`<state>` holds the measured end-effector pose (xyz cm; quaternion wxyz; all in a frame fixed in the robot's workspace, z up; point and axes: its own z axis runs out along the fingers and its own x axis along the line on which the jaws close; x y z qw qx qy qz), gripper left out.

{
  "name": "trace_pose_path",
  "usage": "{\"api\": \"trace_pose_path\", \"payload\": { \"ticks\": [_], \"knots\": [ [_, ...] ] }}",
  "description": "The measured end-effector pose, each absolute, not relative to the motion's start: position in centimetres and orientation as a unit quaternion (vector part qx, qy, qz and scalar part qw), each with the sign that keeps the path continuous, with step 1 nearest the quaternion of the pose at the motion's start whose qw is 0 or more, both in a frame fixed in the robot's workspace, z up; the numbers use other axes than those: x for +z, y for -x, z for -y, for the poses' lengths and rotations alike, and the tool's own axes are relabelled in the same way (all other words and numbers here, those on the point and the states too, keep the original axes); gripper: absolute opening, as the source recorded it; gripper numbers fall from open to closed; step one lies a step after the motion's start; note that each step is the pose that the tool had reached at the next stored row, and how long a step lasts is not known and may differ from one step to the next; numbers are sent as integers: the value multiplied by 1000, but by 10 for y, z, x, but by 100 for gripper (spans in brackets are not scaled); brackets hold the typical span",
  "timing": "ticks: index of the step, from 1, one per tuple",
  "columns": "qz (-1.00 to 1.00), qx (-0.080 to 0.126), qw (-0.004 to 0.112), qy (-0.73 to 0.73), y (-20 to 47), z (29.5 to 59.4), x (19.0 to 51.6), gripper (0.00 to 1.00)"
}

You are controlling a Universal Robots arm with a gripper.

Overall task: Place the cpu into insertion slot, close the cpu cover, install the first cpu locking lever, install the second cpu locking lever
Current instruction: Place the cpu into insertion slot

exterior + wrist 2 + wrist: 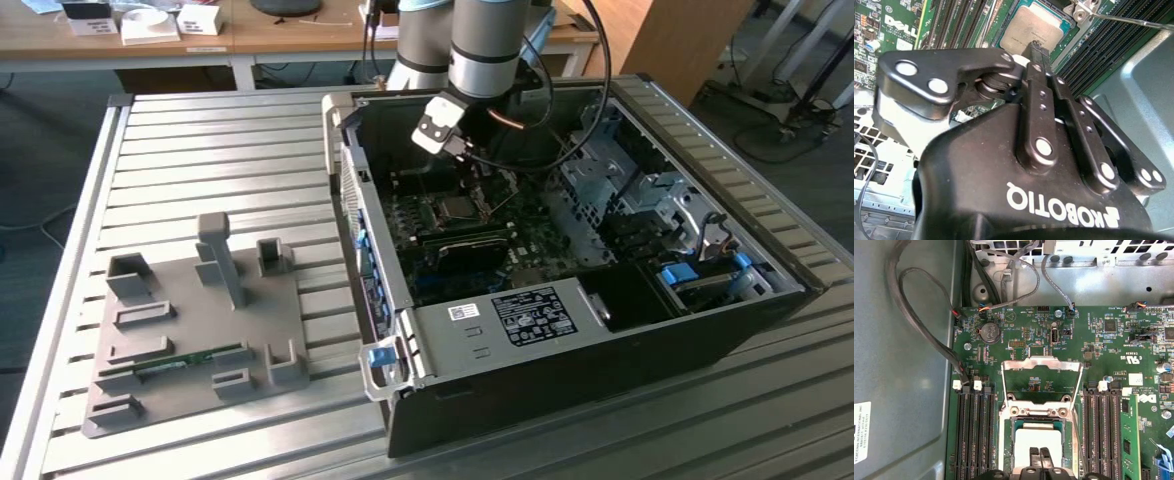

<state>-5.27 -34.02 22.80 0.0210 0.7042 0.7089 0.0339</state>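
While the arm reaches into the open computer case (574, 330), which sits toward the far right of the slatted table (200, 160), the exterior view puts the gripper (467, 180) right above the insertion slot (434, 212), with a silvery cpu (458, 208) seated in it. A grey fixture plate (187, 340) lies near the table's front left corner. In the second wrist view the gripper (1036, 50) looks pinched narrow with nothing between the fingers, tips at or just over the cpu (1030, 29); contact is unclear. A thin locking lever (1134, 21) stands free beside the socket. In the first wrist view the fingertips (1034, 456) sit together over the cpu (1026, 435), and the cpu cover (1041, 364) is flipped open onto the motherboard (1104, 340). Judged: placing done; cover and both levers left.
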Motion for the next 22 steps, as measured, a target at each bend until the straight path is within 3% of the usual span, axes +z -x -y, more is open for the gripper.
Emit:
{"api": "trace_pose_path", "payload": {
  "ticks": [10, 22],
  "knots": [
    [-709, 34, 21, -704, 53, 340, 229, 11],
    [-709, 22, 13, -704, 52, 340, 228, 11]
  ]
}}
